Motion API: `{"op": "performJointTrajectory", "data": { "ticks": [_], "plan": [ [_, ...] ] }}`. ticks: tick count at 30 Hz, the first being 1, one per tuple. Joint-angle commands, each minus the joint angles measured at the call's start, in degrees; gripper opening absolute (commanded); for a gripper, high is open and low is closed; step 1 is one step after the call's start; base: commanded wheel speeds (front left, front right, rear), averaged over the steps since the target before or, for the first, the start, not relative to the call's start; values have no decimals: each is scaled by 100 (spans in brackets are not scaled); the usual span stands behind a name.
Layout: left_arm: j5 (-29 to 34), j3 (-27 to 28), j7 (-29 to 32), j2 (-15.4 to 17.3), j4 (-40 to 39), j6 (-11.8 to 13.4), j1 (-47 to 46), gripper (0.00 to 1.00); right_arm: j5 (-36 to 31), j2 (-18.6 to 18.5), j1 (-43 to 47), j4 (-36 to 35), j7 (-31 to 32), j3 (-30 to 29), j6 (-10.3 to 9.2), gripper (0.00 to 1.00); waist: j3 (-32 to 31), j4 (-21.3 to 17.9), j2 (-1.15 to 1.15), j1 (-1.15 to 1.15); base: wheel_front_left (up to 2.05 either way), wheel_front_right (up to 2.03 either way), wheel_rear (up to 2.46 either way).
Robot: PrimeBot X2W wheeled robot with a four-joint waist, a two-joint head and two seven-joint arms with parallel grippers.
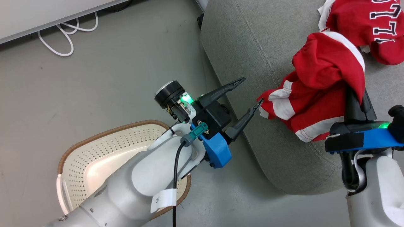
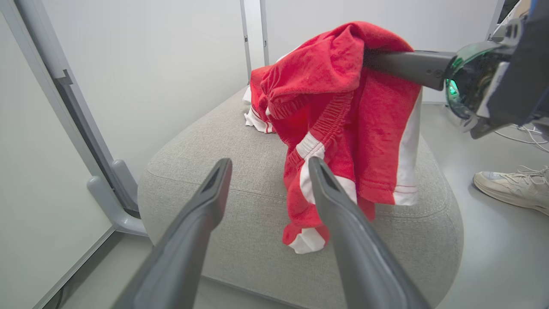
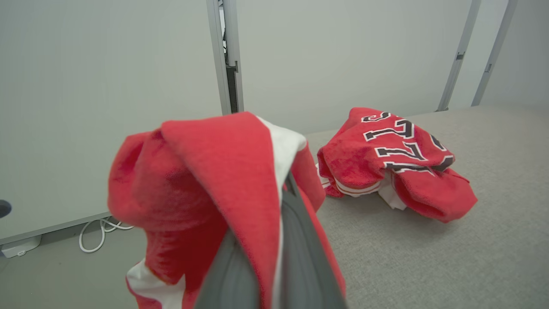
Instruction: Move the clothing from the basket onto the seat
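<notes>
My right tool [image 1: 357, 98] is clamped on the striped red garment [image 1: 318, 85] above the seat [image 1: 252, 47], and my left tool [image 1: 252, 90] is spread wide beside it.

The garment drapes over my right tool's 2 dark fingers and hangs down over the grey seat's rounded corner; I cannot tell whether its lower hem touches the fabric. My left tool holds nothing, and 1 of its fingertips is just beside the garment's lowest white-striped fold. A 2nd piece, the lettered red garment [image 1: 372, 28], lies bunched on the seat further back, apart from the 1 I hold. The basket [image 1: 94, 151] stands on the floor under my left forearm, near the seat's edge. A pale shoe [image 2: 510, 184] rests on the floor past the seat.
</notes>
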Motion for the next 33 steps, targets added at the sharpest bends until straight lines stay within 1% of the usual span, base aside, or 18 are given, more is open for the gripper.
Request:
{"op": "performJointTrajectory", "data": {
  "ticks": [1, 9, 16, 25, 29, 33],
  "plan": [
    [-11, -8, -12, 40, 12, -5, 43, 100, 64, -1, 80, -24, -5, -11, 1, 0, 2, -21, 0, 0, 0, 0, 0],
    [-44, -52, -6, 35, 12, 11, -48, 100, 109, 0, 108, -27, -5, -10, 1, 0, 58, -46, 0, 0, 0, 0, 0],
    [-20, -61, 35, 102, -66, 49, -187, 100, -25, -1, -229, -137, -5, 54, 1, 0, 245, -55, 0, 0, 0, 0, 0],
    [75, -47, 203, 319, -289, 124, -445, 100, -386, -44, -1479, -582, -5, -137, 1, 0, 838, -77, 0, 0, 0, 0, 0],
    [164, -54, 351, 472, -463, 124, -667, 100, -457, -238, -2209, -758, -5, -335, 1, 0, 1331, -78, 0, 0, 0, 0, 0],
    [253, -78, 518, 651, -675, 118, -878, 100, -439, -564, -2959, -860, -5, -768, 1, 0, 1783, -105, 0, 0, 0, 0, 0]
  ]
}}
